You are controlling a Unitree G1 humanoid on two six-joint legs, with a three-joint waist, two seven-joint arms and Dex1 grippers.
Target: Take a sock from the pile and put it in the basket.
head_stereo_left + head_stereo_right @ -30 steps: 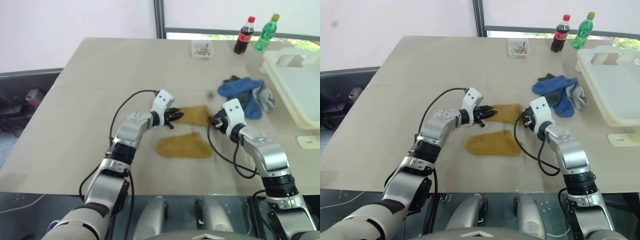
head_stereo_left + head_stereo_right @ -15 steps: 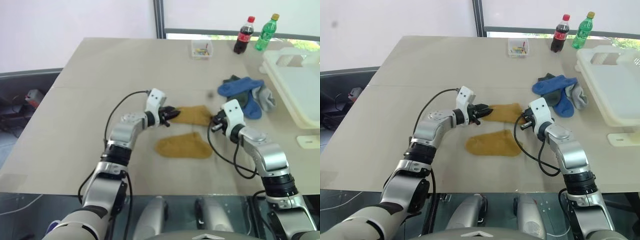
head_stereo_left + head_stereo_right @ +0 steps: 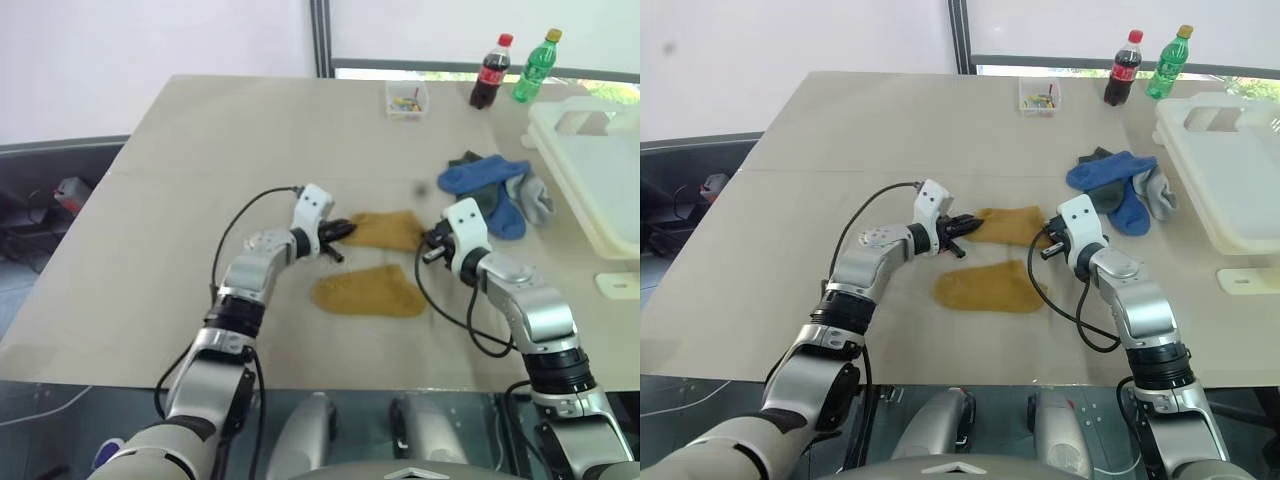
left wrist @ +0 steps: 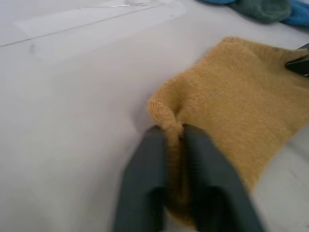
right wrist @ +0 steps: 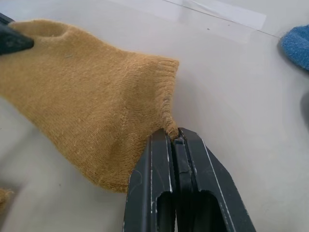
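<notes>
both grippers are clamped on 1 mustard sock (image 3: 1012,224) lying mid-tabletop: left gripper (image 3: 962,226) pinches its left end, right gripper (image 3: 1050,243) pinches the cuff corner at its right end. a 2nd mustard sock (image 3: 988,287) lies flat just nearer the front edge, untouched. the pile (image 3: 1120,190) of blue, green and grey socks sits toward the right edge, just beside the basket (image 3: 1224,170). 2 bottles (image 3: 1145,66) and a small clear box (image 3: 1038,96) stand along the far edge.
</notes>
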